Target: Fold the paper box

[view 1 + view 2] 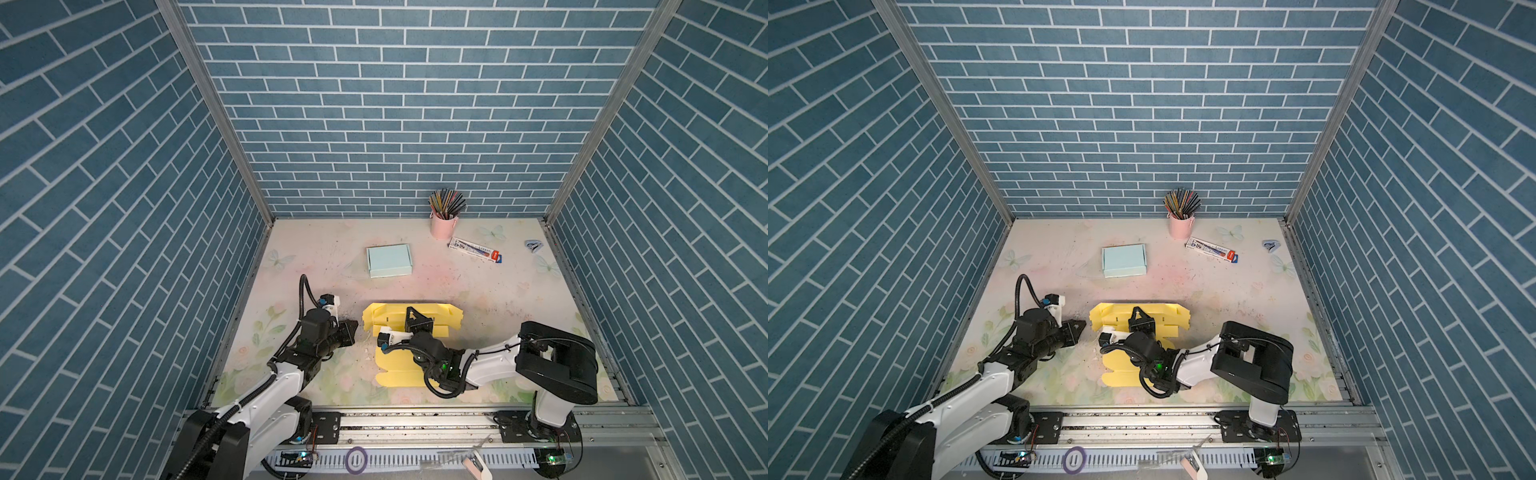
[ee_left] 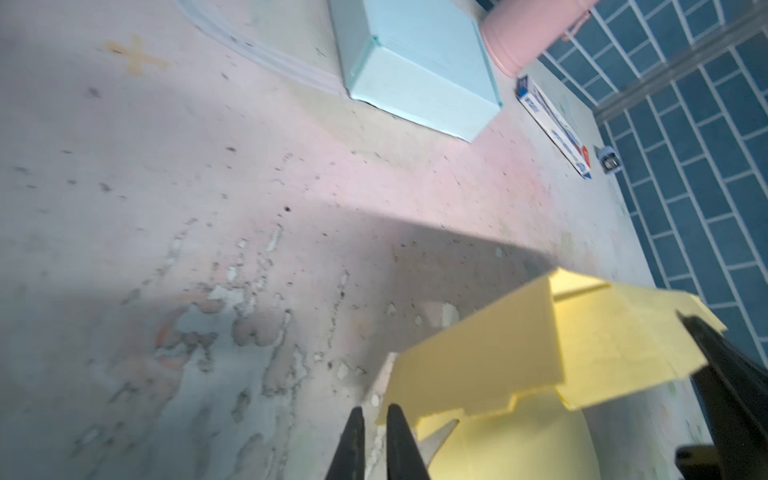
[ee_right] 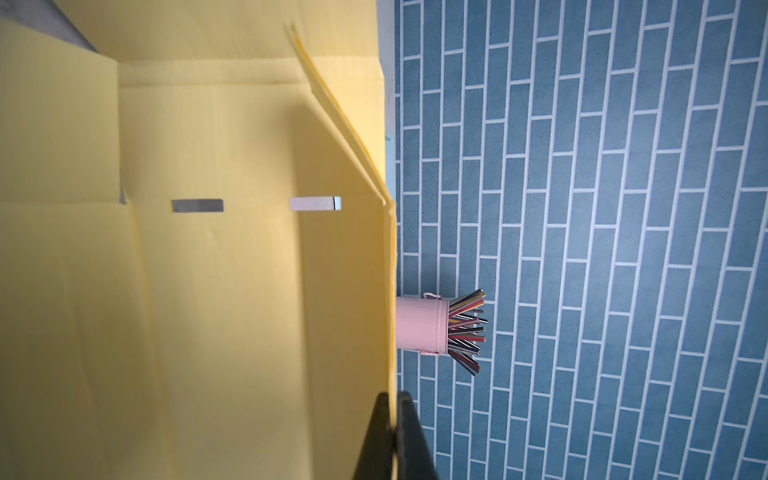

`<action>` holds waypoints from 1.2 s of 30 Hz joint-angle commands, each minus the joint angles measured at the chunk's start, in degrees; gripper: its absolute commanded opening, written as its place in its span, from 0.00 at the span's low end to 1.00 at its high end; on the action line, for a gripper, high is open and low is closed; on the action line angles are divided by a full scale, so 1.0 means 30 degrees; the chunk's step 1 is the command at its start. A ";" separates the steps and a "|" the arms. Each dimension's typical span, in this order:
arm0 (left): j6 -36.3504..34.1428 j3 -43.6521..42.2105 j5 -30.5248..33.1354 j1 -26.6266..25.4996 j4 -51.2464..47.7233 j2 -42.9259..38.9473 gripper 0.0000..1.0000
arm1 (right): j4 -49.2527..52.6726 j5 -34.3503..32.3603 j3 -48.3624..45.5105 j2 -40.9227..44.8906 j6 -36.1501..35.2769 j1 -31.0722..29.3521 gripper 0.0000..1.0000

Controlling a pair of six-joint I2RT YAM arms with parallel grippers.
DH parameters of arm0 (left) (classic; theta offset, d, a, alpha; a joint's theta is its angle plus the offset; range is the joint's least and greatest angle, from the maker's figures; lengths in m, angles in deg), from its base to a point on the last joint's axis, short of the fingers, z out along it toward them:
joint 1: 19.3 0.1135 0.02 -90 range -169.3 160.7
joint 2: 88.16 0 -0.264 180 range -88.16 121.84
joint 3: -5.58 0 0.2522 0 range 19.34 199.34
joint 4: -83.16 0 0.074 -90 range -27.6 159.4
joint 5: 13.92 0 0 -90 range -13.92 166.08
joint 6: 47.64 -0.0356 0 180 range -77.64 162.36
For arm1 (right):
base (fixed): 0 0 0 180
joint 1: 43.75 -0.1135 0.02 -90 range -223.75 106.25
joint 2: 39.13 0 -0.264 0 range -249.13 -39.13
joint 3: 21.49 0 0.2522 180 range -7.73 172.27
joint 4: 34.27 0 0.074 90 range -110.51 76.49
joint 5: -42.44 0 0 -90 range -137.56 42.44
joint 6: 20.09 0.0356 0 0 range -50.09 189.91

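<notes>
The paper box is a yellow cardboard blank [image 1: 392,363], part flat on the table near the front middle, with its far wall [image 1: 440,311] standing up and side flaps bent. My right gripper [image 1: 410,311] reaches over the flat part and is shut on the top edge of that standing wall; in the right wrist view the thin yellow edge [image 3: 388,257] runs between the closed fingers of this gripper [image 3: 392,397]. My left gripper [image 1: 353,328] hovers just left of the box's left flap [image 2: 478,357]. The jaws of the left gripper [image 2: 374,409] stand a narrow slit apart with only table between them.
A closed light-blue box [image 1: 389,260] lies behind the yellow one. Farther back right stand a pink cup of pencils [image 1: 444,226], a flat pencil pack [image 1: 478,250] and a small blue item [image 1: 533,246]. Blue brick walls enclose the table on three sides.
</notes>
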 commanded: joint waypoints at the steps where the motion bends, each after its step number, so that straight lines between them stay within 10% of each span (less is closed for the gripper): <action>1: 0.0412 0.0669 0.1242 0.0579 -0.1249 0.1182 0.13 | -0.0860 0.0564 -0.0235 0.0542 -0.0732 0.0095 0.00; 16: -0.1961 0.4186 -0.3517 0.0169 0.4167 0.8506 0.17 | -0.1231 0.1241 -0.0378 0.0250 -0.0958 0.0196 0.00; 36: -0.1989 0.1475 -0.3019 -0.2443 0.4068 0.5188 0.18 | -0.1817 0.1595 -0.0358 -0.0081 -0.1390 0.0417 0.00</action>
